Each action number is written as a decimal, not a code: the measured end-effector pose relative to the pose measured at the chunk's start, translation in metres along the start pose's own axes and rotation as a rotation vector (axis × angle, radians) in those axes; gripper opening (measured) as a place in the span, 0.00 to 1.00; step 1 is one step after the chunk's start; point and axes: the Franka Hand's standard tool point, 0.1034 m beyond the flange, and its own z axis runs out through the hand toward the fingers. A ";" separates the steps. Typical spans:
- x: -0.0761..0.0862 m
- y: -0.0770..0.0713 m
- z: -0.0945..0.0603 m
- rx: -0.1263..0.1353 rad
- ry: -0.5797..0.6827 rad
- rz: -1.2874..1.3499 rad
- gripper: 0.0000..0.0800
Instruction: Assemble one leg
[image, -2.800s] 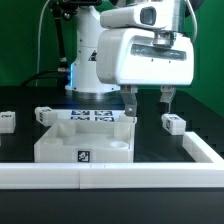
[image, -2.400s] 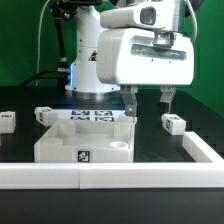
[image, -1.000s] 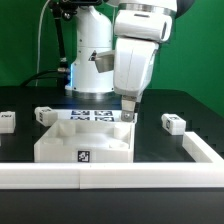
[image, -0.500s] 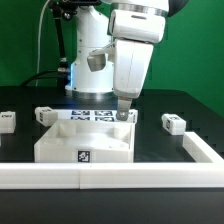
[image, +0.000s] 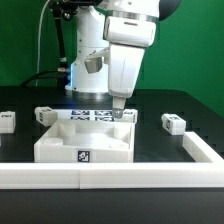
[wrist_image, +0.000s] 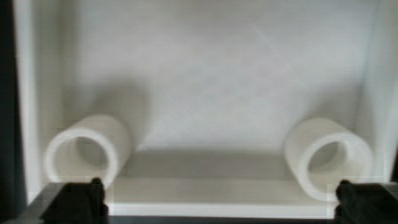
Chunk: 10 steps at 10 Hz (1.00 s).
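exterior view has the white arm reaching down over the black desk. its jaws point straight down at the far corner, on the exterior view's right, of a big flat white piece in the middle of the desk. from this side the dark fingertips overlap and sit low over that corner; whether they touch the piece cannot be told. the piece carries a black-and-white tag on its near wall. on its far side lies the marker board with a row of tags.

3 small white legs lie on the desk apart from the jaws, and a fourth lies below the jaws, at the marker board's end on the exterior view's right. the left leg is at the exterior view's left edge. the middle leg is just beside the piece's far corner on the exterior view's left. the right leg is well off to the exterior view's right of the piece. a white rail runs along the near edge of the desk and turns back along the exterior view's right side.

wrist view shows the 2 black fingertips standing wide apart at opposite sides of the picture, so the jaws are released and grip nothing. below them is a white surface with 2 rounded hollows, 1 by each fingertip, and raised white walls at the sides.
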 end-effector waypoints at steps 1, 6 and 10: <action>-0.004 -0.008 0.005 0.014 -0.003 0.003 0.81; -0.014 -0.016 0.014 0.022 0.002 -0.036 0.81; -0.029 -0.054 0.041 0.047 0.021 -0.026 0.81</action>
